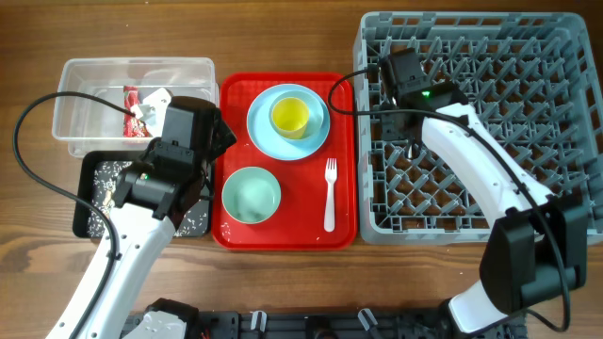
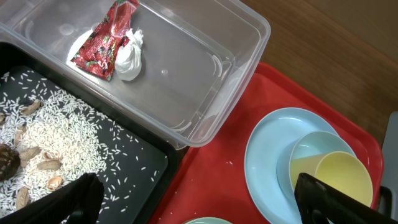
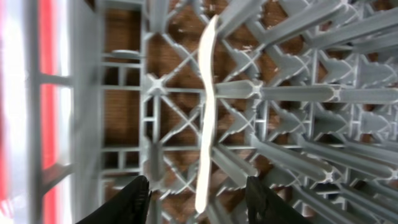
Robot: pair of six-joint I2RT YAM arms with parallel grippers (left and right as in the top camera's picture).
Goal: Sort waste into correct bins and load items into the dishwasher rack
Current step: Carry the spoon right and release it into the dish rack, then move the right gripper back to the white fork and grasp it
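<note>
Hidden: from overhead the left arm (image 1: pixel 141 226) covers much of the black tub (image 2: pixel 149 155) at 9 o'clock; its rice (image 2: pixel 56 124) and brown bits show better at the wrist; the right wrist view is blurred
Spoon: white spoon (image 3: pixel 208 106) seen edge-on among the pegs in the dishwasher rack (image 1: pixel 565 28), toward the rack's 10 o'clock; which end is the bowl I can't tell
Right gripper (image 3: pixel 196 183): jaws parted either side of the spoon's near end, clear of it
Left gripper (image 2: pixel 194 186): spread wide, empty, over the seam of black tub and red tray (image 1: pixel 301 202)
Clear tub (image 2: pixel 186 74): at 10 o'clock, against the black tub; red wrapper (image 2: pixel 106 40) and paper scrap (image 2: pixel 129 56) touch midway along the side by the black tub
Tray: plate (image 2: pixel 267 143) at 12 o'clock carrying pale blue bowl (image 2: pixel 311 146) and yellow cup (image 2: pixel 345 174), nested; mint bowl (image 1: pixel 251 195) at 7; fork (image 1: pixel 330 193) at 4, near the rim
Edges: the tray's rim lies just beside the rack's wall
</note>
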